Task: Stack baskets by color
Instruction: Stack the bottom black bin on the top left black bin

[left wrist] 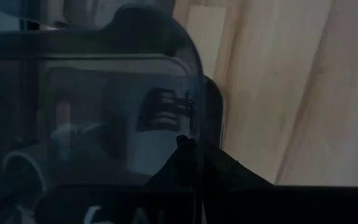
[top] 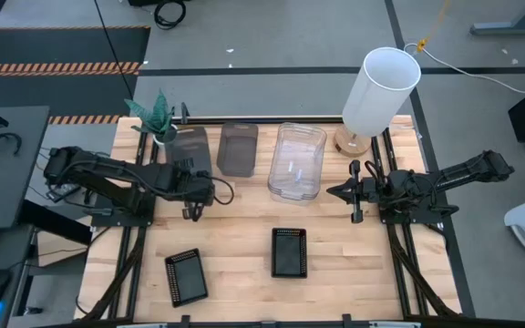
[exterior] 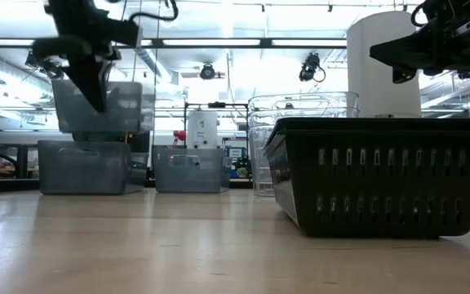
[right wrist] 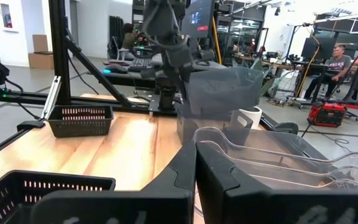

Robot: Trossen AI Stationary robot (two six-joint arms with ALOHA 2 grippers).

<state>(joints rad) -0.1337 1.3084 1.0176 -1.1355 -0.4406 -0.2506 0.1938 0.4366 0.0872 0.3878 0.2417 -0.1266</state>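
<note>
My left gripper point(top: 190, 179) is shut on a smoky grey basket point(exterior: 108, 110), which hangs in the air at the table's far left. Right below it a second grey basket point(exterior: 84, 167) stands on its base on the table. A third grey basket point(top: 237, 148) stands just to the right. Nested clear baskets point(top: 297, 161) stand at the far middle. Two black mesh baskets point(top: 185, 276) point(top: 289, 251) sit nearer the front edge. My right gripper point(top: 334, 191) waits shut and level at the right, holding nothing. My left gripper holds the grey basket by the rim of its near short wall point(left wrist: 194, 134), one finger point(left wrist: 185, 158) inside and the other outside. The fingers slant down from above. The basket point(right wrist: 222, 93) is lifted clear and hangs nearly level above the second grey basket.
A tall white cylinder point(top: 381, 91) stands on a wooden foot at the far right. A small potted green plant point(top: 158, 114) stands at the far left corner. Bare wood lies between the far row and the two black baskets.
</note>
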